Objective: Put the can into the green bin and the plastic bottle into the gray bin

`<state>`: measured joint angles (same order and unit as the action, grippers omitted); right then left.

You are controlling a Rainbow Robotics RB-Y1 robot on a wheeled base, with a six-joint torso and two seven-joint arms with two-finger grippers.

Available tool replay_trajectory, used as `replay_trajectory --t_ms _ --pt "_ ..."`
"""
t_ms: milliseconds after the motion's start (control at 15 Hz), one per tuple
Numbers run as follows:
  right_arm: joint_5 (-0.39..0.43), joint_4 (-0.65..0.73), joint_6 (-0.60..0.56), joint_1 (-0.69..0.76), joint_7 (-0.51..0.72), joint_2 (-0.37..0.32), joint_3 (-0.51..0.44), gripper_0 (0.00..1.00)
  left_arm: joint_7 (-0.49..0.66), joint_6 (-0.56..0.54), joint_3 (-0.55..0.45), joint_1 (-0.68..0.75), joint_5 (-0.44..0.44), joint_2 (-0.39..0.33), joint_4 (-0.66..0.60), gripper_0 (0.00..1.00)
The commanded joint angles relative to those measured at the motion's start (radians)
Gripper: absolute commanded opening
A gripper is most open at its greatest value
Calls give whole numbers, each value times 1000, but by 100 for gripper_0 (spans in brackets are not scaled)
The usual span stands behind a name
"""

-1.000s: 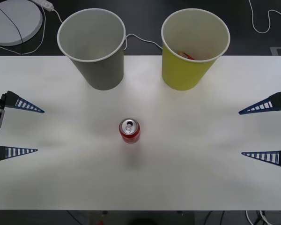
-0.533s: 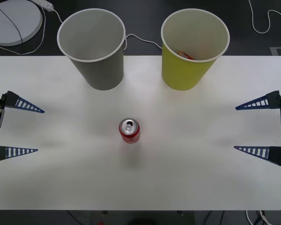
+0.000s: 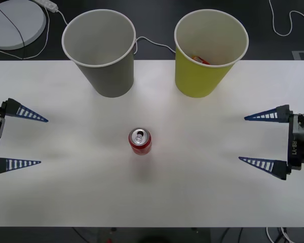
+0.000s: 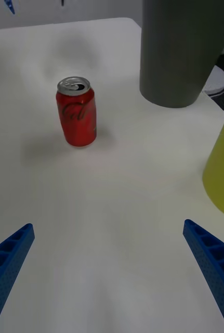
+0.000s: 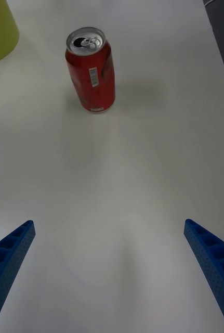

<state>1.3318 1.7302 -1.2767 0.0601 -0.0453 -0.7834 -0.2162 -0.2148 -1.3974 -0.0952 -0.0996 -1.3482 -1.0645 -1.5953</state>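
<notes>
small red drink can [image 3: 140,142], silver top, pale label patch with barcode stripes on side [image 5: 93,77]. big gray tapered paper cup [image 3: 102,50], white rim, pale inside. big yellow-green tapered paper cup [image 3: 208,52], white rim, white inside, bit of red-orange showing in it. plain white tabletop [image 3: 192,192]. both grippers' fingers blue, ribbed [image 3: 266,164] [image 3: 20,163]. dark floor behind, white cables, pale round disc [image 3: 12,20].

A white table [image 3: 66,197] carries three things. The can [image 3: 140,141] stands upright near its middle, well apart from the rest. Along the far edge stand the gray bin [image 3: 102,50] on the left and the green bin [image 3: 207,50] on the right, side by side and apart.
</notes>
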Motion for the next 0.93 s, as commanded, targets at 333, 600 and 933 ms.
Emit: replay_trajectory --t_ms 333,600,933 --pt "-11 -106 34 -16 -110 148 31 100 0 0 0 0 0 0 0 100" --pt "-36 -182 109 -46 -154 219 117 100 0 0 0 0 0 0 0 100" --pt "-207 -305 254 -91 -347 231 304 100 0 0 0 0 0 0 0 100"
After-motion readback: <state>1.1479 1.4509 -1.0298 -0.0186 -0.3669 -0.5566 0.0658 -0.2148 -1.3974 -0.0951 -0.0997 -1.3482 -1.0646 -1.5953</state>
